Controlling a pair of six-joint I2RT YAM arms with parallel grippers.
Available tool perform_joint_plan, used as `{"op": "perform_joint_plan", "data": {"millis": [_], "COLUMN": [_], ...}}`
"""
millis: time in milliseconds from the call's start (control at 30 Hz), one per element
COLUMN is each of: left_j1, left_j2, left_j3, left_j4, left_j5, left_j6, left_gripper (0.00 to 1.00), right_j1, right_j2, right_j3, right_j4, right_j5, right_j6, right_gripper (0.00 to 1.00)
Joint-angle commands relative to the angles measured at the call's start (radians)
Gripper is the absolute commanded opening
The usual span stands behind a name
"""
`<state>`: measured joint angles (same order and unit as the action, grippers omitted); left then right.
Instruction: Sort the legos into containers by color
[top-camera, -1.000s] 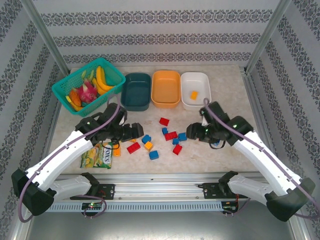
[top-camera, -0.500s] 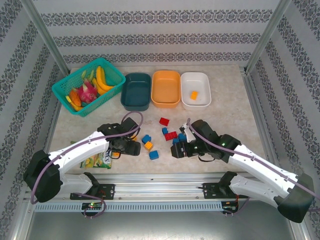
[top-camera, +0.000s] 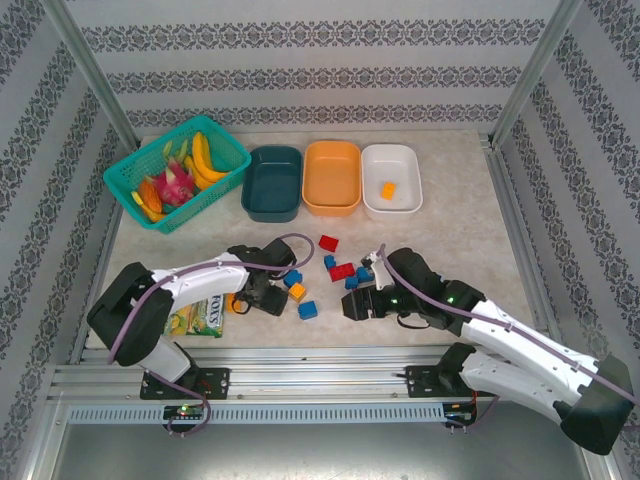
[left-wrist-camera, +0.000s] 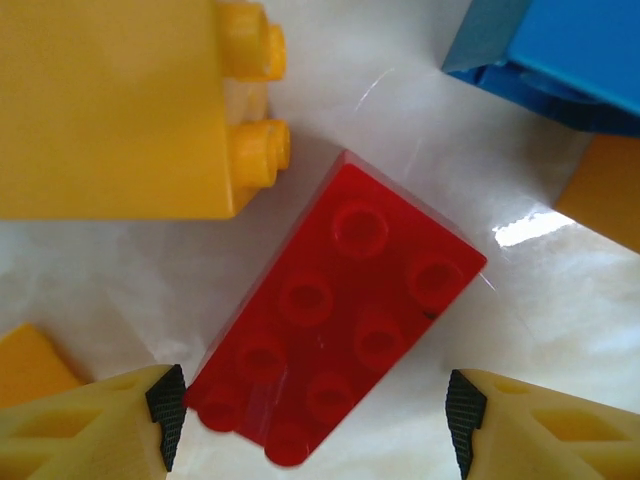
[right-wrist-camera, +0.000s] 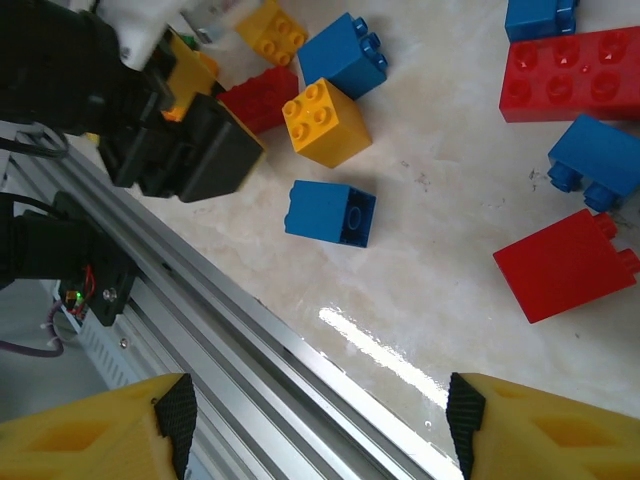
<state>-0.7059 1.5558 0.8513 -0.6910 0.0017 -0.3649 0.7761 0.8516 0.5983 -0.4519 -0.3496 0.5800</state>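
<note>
In the last second my left pincer (left-wrist-camera: 315, 418) has dropped over a red brick (left-wrist-camera: 340, 320) by the surface's near edge. Its jaws are narrowing but stand apart, holding nothing. My right pincer (right-wrist-camera: 320, 420) has swung back from the white bin (top-camera: 400, 165), wide and empty, over loose legos (top-camera: 340, 272). I judge new pickups are starting. The pale marbled surface (top-camera: 450, 230) carries the teal bin (top-camera: 272, 185) and orange bin (top-camera: 331, 175) along its far edge, with patterned wallpaper (top-camera: 300, 90) beyond.
</note>
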Motion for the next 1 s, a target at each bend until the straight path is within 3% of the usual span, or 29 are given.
{"op": "perform_joint_plan", "data": {"millis": [0,400,567,733,967], "left_j1": [-0.009,-0.009,-0.009,-0.010,-0.026], "left_j2": [0.023,0.080,0.144,0.121,0.043], "left_j3": [0.033,0.077,0.107,0.093,0.075], "left_j4": [0.031,0.016,-0.003,-0.005,-0.043], "left_j5": [-0.025,-0.054,-0.020,-0.013,-0.020], "left_j6": [0.032,0.047,0.036,0.010,-0.024], "left_gripper": [0.72,0.71,0.50,0.45,0.28], "right_j1": [-0.004,-0.047,-0.063,-0.080,-0.100], "right_j2": [-0.046,-0.065,-0.058,-0.052,-0.041], "right_j3": [-0.035,-0.051,-0.051,-0.052,-0.043], "right_j4": [0.054,0.047,0.048,0.061,0.088], "right_j5": [0.011,-0.006,-0.014,-0.020,-0.027], "right_j6": [0.024,0.046,0.047,0.049,0.057], "right_gripper": [0.71,0.72,0.72,0.72,0.72]}}
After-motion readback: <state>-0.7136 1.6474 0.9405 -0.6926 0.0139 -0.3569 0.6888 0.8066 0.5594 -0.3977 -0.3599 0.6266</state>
